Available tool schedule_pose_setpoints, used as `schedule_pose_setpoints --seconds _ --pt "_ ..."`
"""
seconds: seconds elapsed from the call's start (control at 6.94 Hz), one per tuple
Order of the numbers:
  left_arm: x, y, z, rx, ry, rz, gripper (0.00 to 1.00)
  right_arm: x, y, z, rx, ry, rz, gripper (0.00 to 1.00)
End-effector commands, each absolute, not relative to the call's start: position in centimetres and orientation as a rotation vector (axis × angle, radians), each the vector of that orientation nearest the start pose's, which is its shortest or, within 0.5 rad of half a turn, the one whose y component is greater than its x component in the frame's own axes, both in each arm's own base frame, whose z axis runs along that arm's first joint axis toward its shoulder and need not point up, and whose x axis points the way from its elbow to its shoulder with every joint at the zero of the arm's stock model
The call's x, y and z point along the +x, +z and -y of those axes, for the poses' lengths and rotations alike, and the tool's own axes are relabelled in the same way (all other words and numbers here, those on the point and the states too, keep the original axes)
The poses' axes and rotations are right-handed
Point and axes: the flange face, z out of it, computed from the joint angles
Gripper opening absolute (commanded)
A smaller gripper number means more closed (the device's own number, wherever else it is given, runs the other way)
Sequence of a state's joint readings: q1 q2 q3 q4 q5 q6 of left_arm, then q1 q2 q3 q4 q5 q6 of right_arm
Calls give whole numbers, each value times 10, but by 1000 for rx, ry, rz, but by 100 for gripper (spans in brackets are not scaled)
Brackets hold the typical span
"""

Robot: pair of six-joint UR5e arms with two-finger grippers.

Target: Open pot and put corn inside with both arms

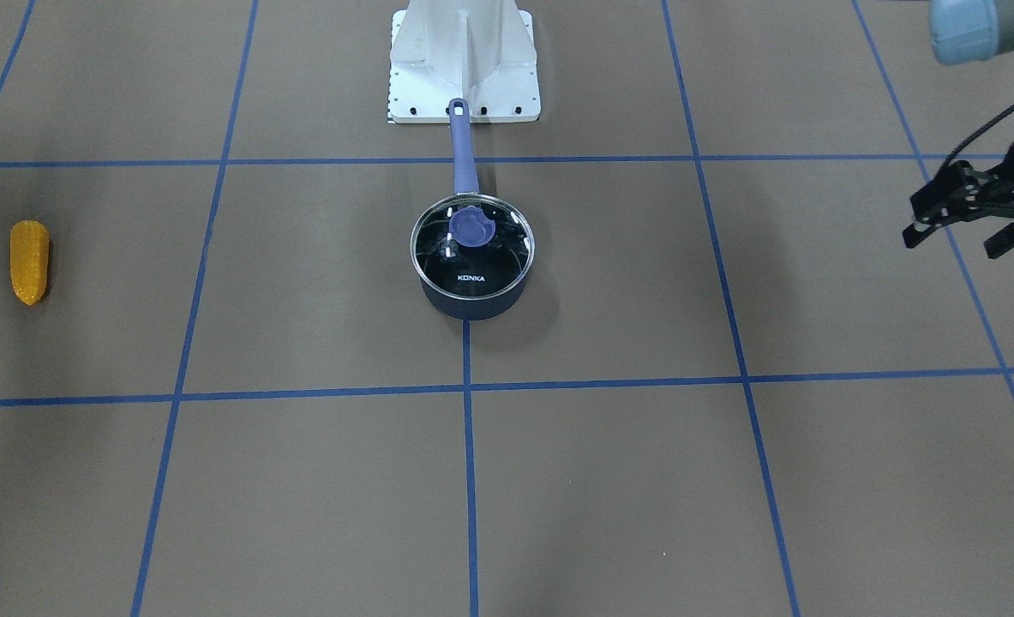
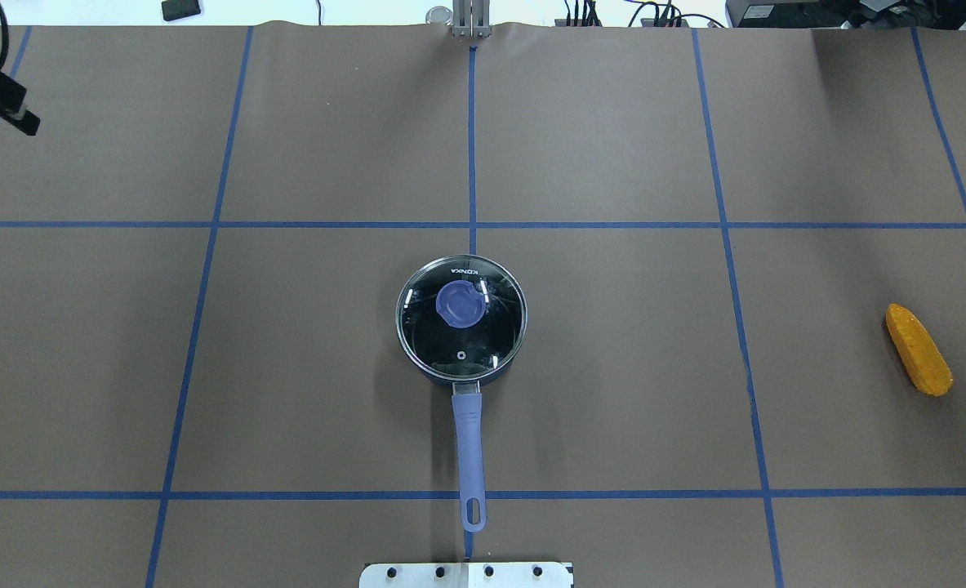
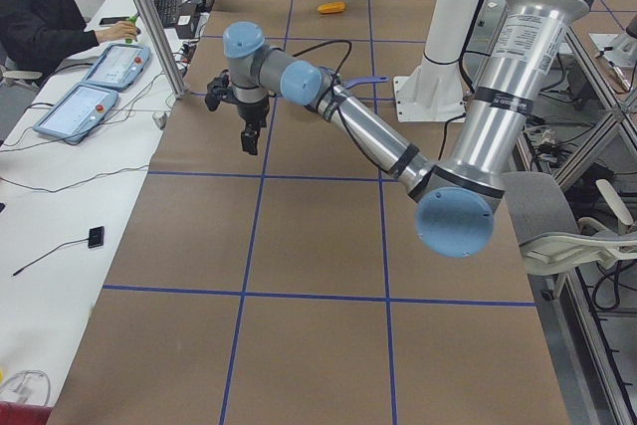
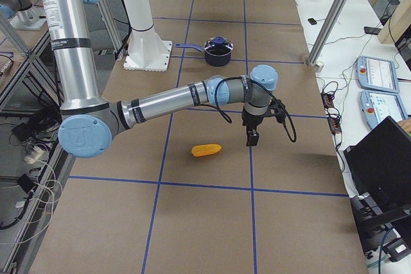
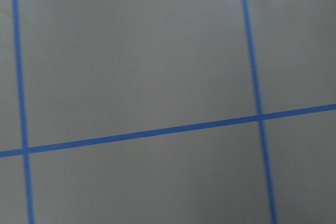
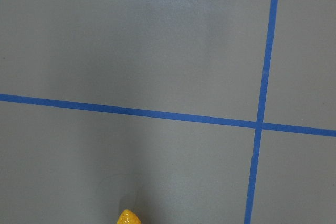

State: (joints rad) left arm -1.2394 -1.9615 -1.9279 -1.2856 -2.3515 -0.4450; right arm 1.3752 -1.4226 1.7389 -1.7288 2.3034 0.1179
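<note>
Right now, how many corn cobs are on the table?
1: the corn lies on the table at the robot's right, apart from the lidded pot. No others show.

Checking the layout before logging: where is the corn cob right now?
In the overhead view the small orange-yellow corn cob lies flat at the far right, on the robot's right side, far from the dark navy saucepan at centre.

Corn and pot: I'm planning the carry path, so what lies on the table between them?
Nothing stands there. The overhead view shows only bare brown table, crossed by one blue tape line, between the corn and the pot.
</note>
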Motion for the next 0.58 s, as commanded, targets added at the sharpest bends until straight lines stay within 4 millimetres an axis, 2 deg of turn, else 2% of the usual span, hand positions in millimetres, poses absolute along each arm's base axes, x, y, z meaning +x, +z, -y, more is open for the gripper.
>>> schedule_pose_setpoints --seconds 0.0,0.14,0.29,0.43 --pt "199 229 553 76 27 -896 100 -62 518 545 19 -168 751 100" --pt "250 206 543 109 55 -844 100 -65 517 545 20 -171 748 100" --pt "285 197 532 82 46 -844 100 -67 516 544 12 -151 746 100" --pt "308 174 529 71 44 -862 100 -67 521 539 -17 -100 747 100"
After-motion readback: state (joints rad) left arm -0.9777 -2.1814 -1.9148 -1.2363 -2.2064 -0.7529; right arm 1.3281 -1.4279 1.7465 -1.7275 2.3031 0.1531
